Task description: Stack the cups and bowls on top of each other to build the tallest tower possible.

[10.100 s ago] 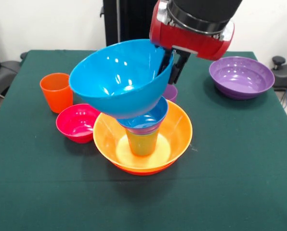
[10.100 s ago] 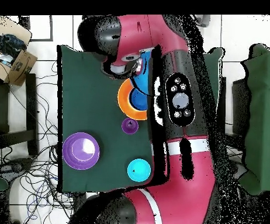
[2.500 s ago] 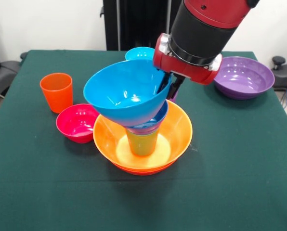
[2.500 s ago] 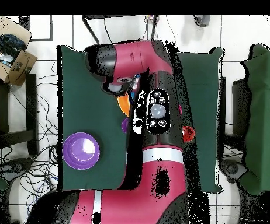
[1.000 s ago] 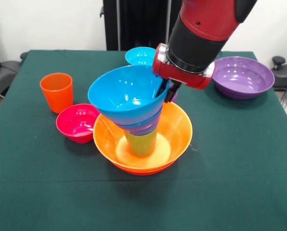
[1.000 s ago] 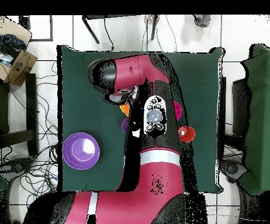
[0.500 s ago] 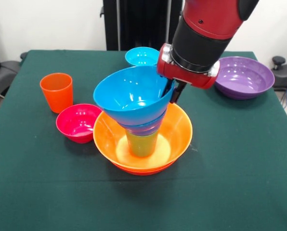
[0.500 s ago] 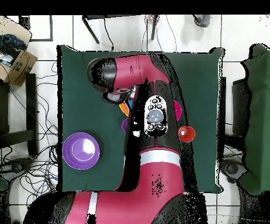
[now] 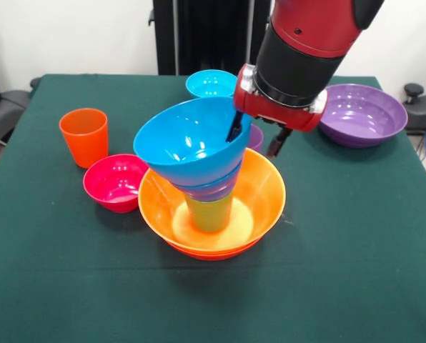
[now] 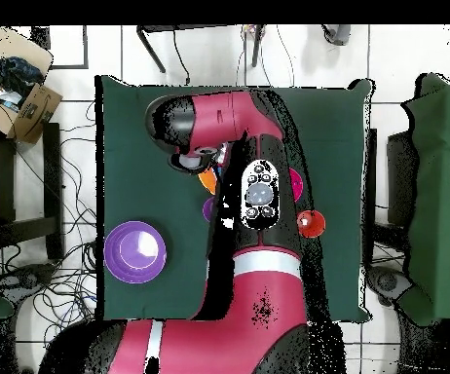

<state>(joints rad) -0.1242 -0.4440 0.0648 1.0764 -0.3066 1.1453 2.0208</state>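
While the spread-fingered gripper [image 9: 255, 139] straddles its rim, the sky-blue bowl [image 9: 188, 143] tops the tower [image 9: 207, 187]. Orange cup [image 9: 84, 136] and magenta bowl at nine o'clock and purple bowl [image 9: 357, 114] at two remain unstacked.

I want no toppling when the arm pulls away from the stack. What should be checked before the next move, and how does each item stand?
1. Hand open, fingers either side of the rim: ok.
2. Large sky-blue plastic bowl level on the tower: not ok, it tilts.
3. Lime green plastic cup upright in the broad yellow-orange bowl: ok.
4. Fingers free of the rim: cannot tell.
5. Small magenta bowl apart from the base: cannot tell.
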